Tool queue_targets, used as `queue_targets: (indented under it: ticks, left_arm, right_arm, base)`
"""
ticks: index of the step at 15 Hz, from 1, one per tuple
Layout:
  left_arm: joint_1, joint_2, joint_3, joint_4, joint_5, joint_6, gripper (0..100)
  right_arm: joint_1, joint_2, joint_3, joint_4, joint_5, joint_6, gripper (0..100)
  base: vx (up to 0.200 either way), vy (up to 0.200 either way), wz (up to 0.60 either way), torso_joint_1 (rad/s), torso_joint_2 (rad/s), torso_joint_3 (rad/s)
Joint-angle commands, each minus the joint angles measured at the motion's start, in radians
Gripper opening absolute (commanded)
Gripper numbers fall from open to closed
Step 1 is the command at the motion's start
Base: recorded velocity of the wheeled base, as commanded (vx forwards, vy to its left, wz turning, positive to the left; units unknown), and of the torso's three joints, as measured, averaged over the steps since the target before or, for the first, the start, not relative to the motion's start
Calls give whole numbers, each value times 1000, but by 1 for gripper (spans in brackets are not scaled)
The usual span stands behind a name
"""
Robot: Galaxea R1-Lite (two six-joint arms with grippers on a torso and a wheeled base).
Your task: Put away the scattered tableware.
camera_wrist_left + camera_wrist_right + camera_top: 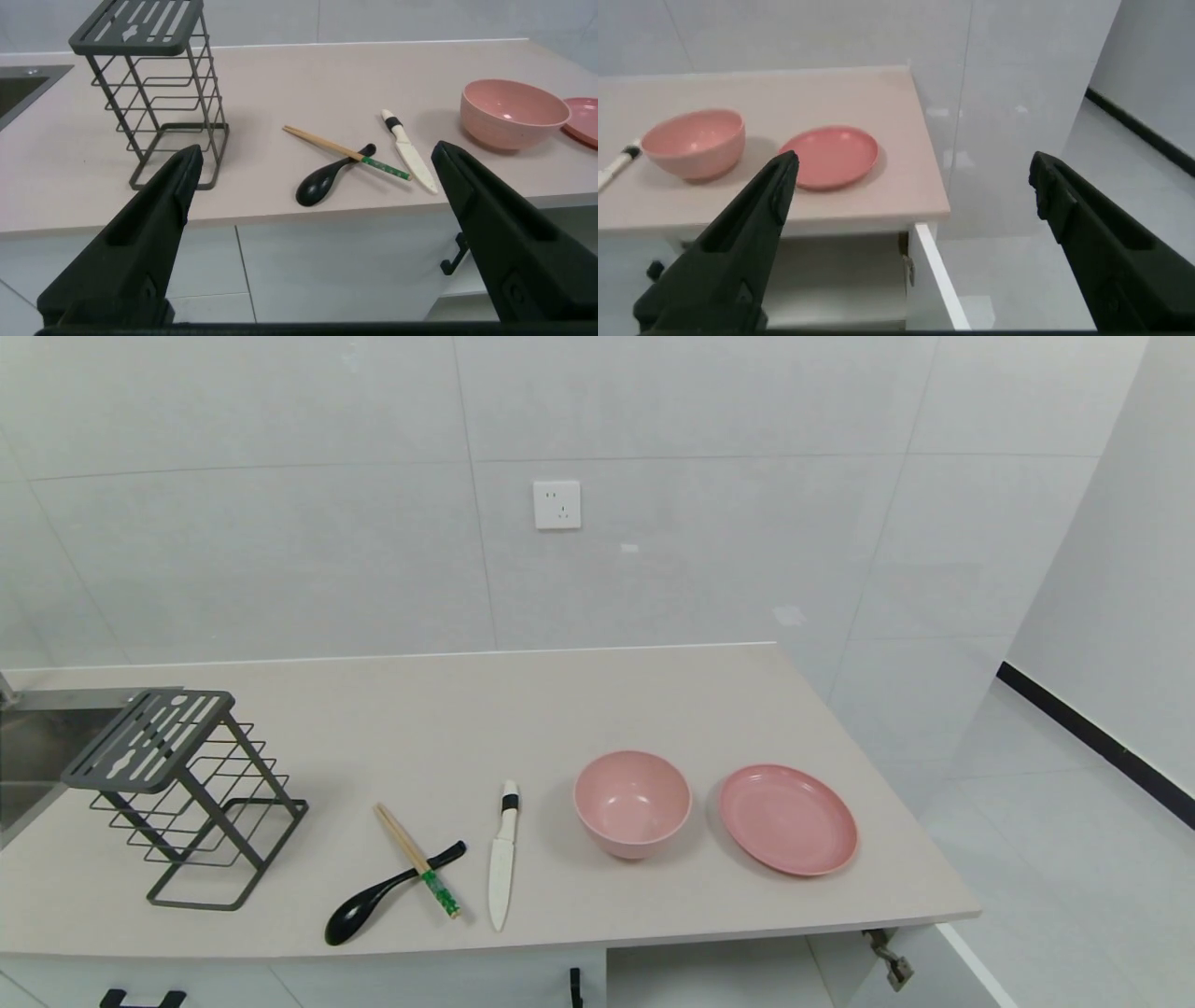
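Under the chopsticks (416, 860), spoon (360, 911) handle partly covered; both pairs of jaws wide open, empty.

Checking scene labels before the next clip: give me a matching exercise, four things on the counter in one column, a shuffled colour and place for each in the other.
Things:
1. spoon
2. knife
3. plate
4. rack

Descriptions:
A. grey wire, at the left end of the counter
B. pink, right of the bowl
C. black, crossing the chopsticks
D. whitish, between chopsticks and bowl

Pairs: 1-C, 2-D, 3-B, 4-A
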Motion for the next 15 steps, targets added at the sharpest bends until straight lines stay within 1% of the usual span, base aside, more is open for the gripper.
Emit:
queue_targets:
  ticks: [1, 2, 4, 5, 6, 8, 9, 11, 12, 13, 15]
  left_arm:
    - [0, 1, 0, 0, 0, 2, 100]
    - [0, 1, 0, 0, 0, 5, 100]
    - [0, 1, 0, 0, -1, 8, 100]
    - [0, 1, 0, 0, 0, 8, 100]
    - [0, 1, 0, 0, 0, 8, 100]
    - [0, 1, 0, 0, 0, 8, 100]
    - [0, 1, 0, 0, 0, 8, 100]
    - [0, 1, 0, 0, 0, 8, 100]
    - [0, 1, 0, 0, 0, 10, 100]
    - [0, 1, 0, 0, 0, 10, 100]
    - [0, 1, 0, 0, 0, 11, 100]
  right_arm:
    - [-1, 2, -2, -196, 0, -4, 100]
    - [-4, 9, -39, -210, 21, -20, 100]
    - [3, 206, -91, -118, 173, -20, 100]
    - [11, 334, -90, -106, 243, -24, 100]
    - [27, 462, -85, -107, 279, -40, 100]
    - [56, 630, -88, -120, 289, -99, 100]
    - [69, 710, -90, -163, 302, -103, 100]
    - [112, 827, -122, -224, 394, -96, 100]
    - [115, 876, -146, -233, 408, -97, 100]
    - [128, 982, -200, -258, 411, -106, 100]
    - [134, 1091, -237, -314, 403, -117, 100]
  base:
    - [0, 0, 0, 0, 0, 0]
    - [0, 0, 0, 0, 0, 0]
    - [0, 0, 0, 0, 0, 0]
    - [0, 0, 0, 0, 0, 0]
    - [0, 0, 0, 0, 0, 0]
    - [0, 0, 0, 0, 0, 0]
    - [0, 0, 0, 0, 0, 0]
    - [0, 0, 0, 0, 0, 0]
    - [0, 0, 0, 0, 0, 0]
    - [0, 0, 0, 0, 0, 0]
    - [0, 0, 0, 0, 0, 0]
